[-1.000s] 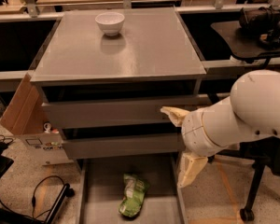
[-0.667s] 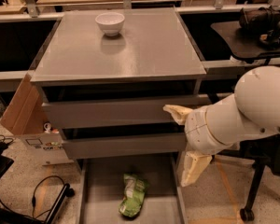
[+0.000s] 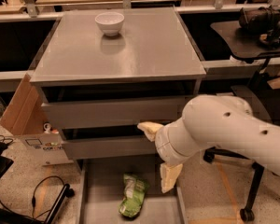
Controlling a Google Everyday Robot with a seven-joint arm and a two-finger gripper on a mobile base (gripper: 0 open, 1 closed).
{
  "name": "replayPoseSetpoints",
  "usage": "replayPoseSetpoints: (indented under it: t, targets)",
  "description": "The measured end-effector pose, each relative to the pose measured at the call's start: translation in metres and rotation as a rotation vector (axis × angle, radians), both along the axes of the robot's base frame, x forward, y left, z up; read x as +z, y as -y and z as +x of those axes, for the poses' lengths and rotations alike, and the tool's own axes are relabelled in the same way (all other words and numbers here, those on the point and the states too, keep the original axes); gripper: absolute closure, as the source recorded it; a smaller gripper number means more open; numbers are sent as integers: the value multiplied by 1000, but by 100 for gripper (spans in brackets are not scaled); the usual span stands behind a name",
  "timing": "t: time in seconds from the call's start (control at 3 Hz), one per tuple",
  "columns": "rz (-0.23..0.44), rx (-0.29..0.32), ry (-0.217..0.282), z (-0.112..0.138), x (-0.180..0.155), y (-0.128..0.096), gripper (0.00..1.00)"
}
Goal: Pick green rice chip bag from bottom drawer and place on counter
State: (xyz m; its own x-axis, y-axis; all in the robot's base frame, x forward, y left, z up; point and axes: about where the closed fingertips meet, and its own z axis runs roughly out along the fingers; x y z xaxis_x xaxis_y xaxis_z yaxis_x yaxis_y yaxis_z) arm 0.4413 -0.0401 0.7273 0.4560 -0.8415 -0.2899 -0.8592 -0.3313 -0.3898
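Note:
The green rice chip bag (image 3: 133,196) lies crinkled on the floor of the pulled-out bottom drawer (image 3: 102,185), a little right of its middle. My gripper (image 3: 159,154) hangs in front of the cabinet, above and just right of the bag. It is open and empty: one cream finger (image 3: 149,129) is at the middle drawer's front, and the other (image 3: 168,177) is over the drawer's right rail. The grey counter (image 3: 144,50) tops the cabinet.
A white bowl (image 3: 109,23) stands at the back of the counter. A cardboard box (image 3: 19,107) leans at the cabinet's left, with cables (image 3: 42,190) on the floor. A black desk (image 3: 245,36) and a chair base (image 3: 249,204) are on the right.
My gripper has moved left and down, closer to the bag in the bottom drawer. The bag, the bowl and the drawers have not moved.

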Motion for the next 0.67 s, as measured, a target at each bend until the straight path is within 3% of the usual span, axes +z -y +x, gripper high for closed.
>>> replayPoseSetpoints:
  t: [0.67]
  targets:
    - [-104, 208, 61, 30, -148, -67, 0]
